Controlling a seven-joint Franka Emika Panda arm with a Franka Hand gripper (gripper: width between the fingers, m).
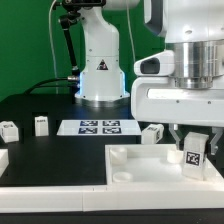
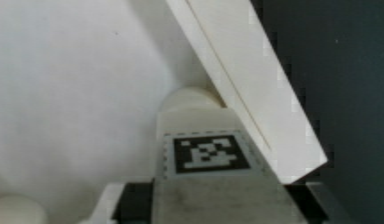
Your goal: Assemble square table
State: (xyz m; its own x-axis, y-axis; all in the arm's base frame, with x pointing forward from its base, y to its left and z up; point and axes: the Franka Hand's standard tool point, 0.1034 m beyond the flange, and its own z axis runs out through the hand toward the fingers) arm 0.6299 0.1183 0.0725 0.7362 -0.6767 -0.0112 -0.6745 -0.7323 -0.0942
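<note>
The square slab point(image 1: 60, 168) lies hollow face up on the black tabletop point(image 1: 40, 100). The claw point(image 1: 195, 146) is clamped on one tagged leg point(image 1: 194, 156), held over the hollow just beside the rim. If the leg goes in tilted or catches that rim, it may jam or twist loose.

So the marker board point(image 1: 97, 127) is lying flat on the black table point(image 1: 40, 105), tags facing up, pretty much mid-frame in the exterior view. A long white bar point(image 1: 55, 172) is lying at about 7 o'clock from the board, well apart from it. Bare black tabletop is showing at the board's 10 o'clock.
</note>
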